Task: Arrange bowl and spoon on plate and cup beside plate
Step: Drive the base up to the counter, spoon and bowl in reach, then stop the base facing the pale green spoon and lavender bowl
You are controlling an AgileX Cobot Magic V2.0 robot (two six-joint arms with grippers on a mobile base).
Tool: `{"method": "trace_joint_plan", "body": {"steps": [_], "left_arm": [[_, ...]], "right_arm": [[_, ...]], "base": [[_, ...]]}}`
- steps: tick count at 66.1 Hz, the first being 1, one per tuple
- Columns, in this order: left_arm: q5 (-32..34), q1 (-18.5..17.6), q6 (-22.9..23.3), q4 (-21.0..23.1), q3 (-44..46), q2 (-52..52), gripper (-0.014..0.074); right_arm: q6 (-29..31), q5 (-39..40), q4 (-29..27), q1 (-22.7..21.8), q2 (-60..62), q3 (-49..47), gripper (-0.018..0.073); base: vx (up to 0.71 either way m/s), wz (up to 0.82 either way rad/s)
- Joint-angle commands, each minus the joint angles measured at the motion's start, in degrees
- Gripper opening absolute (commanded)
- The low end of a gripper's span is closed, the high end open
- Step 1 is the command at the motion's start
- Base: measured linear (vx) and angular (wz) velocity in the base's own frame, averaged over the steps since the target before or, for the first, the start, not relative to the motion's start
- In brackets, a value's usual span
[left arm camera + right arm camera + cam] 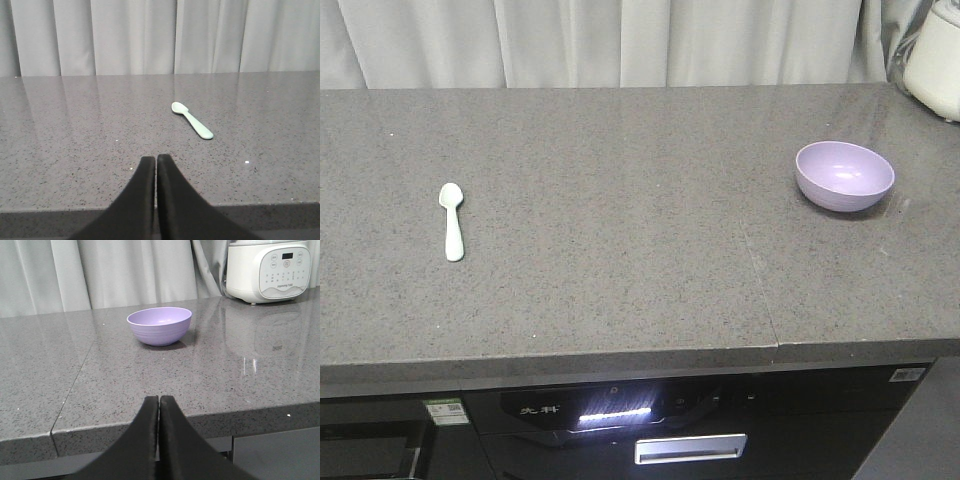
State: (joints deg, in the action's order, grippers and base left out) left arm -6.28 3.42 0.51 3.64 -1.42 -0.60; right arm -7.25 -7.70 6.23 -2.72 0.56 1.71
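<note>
While both arms sit back at the near edge of the counter (620,300), neither one touches anything on it. The left gripper (156,160) has its two black fingers pressed together with barely a hairline between them, and it grips nothing. The right gripper (159,399) is closed the same way, also on nothing.

The spoon (451,220) lies flat on the left part of the counter, head toward the curtain (620,40) and handle toward the front edge. It is well ahead of the left gripper and a little off to its right. The bowl (844,175) stands upright and empty on the right part, well apart from the spoon and straight ahead of the right gripper. A white cooker (272,270) with a button panel sits at the far right corner, behind the bowl. Under the counter, a dark appliance (720,405) shows a lit strip and a pale handle (690,448).
</note>
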Motion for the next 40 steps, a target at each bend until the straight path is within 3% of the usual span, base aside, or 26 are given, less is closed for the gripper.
{"method": "trace_joint_plan", "body": {"steps": [1,40], "left_arm": [[4.2,0.0,0.3,0.1,-1.4,0.7,-0.0006],[4.2,0.0,0.3,0.1,-1.4,0.7,-0.0006]], "right_arm": [[0.2,4.2,0.5,-0.2,0.6,0.8,-0.0002],[0.2,4.2,0.5,-0.2,0.6,0.8,-0.0002]], "base": [[0.05,-0.02],[0.05,0.00]]}}
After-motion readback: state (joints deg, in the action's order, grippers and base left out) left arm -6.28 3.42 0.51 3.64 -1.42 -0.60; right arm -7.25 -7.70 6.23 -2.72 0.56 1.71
